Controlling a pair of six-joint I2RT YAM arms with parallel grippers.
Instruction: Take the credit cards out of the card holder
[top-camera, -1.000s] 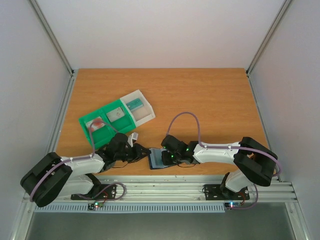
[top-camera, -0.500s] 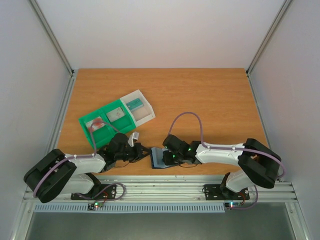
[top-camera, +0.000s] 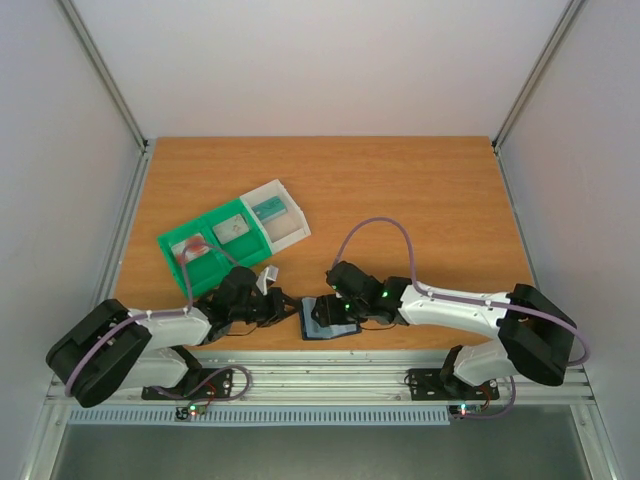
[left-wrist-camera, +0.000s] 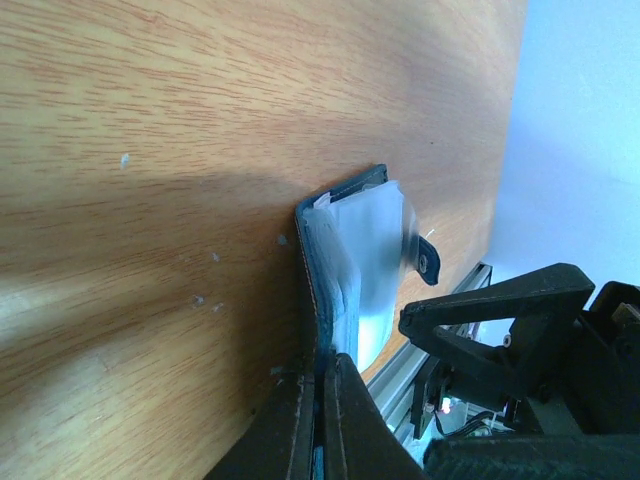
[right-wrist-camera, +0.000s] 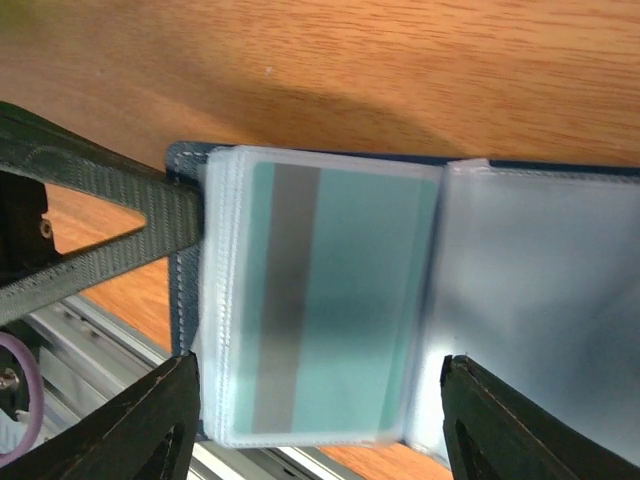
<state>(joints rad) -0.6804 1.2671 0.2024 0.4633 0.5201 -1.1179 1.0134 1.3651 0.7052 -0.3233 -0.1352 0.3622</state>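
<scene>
L gripper (left-wrist-camera: 320, 420): you're clamping the holder (top-camera: 325, 320) edge, anchoring it | R gripper (right-wrist-camera: 325, 410): jaws spread wide, gripping nothing, hovering over the sleeved card (right-wrist-camera: 330, 290), likely lining up a pull

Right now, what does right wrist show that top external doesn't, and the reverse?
Only right wrist: a sleeved teal card with a grey stripe, inside a clear pocket of the open card holder. Only top external: the green-and-white tray, with a second teal card in its white end compartment. Both: the card holder lying open at the near edge of the table, with the left gripper shut on the edge toward the left arm.
</scene>
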